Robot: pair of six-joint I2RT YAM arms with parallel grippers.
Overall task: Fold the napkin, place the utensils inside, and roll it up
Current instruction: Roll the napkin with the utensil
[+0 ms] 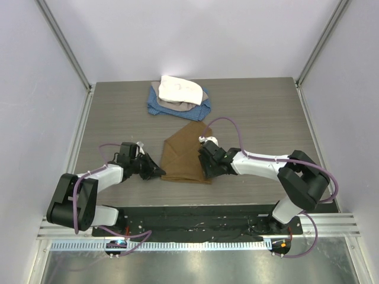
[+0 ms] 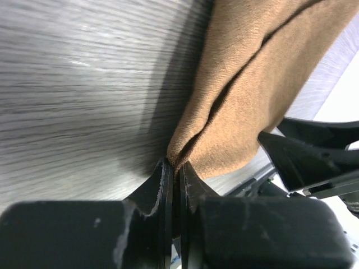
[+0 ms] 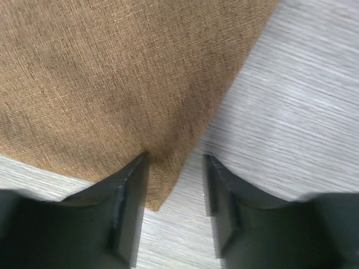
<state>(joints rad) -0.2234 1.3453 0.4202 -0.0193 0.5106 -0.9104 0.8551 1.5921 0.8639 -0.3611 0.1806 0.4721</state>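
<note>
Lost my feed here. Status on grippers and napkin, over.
Left gripper shut on napkin corner. Right gripper open, straddling another corner. Napkin not yet rolled. Cloth pile at back, near napkin's far corner.

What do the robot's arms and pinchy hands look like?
Each arm has white tube-like links and chunky black joints: the left arm and the right arm. A thin purple cable loops along each one. The left gripper and right gripper are black, with two flat, wedge-shaped fingers; the left one's fingers have scuffed, whitish edges.
</note>
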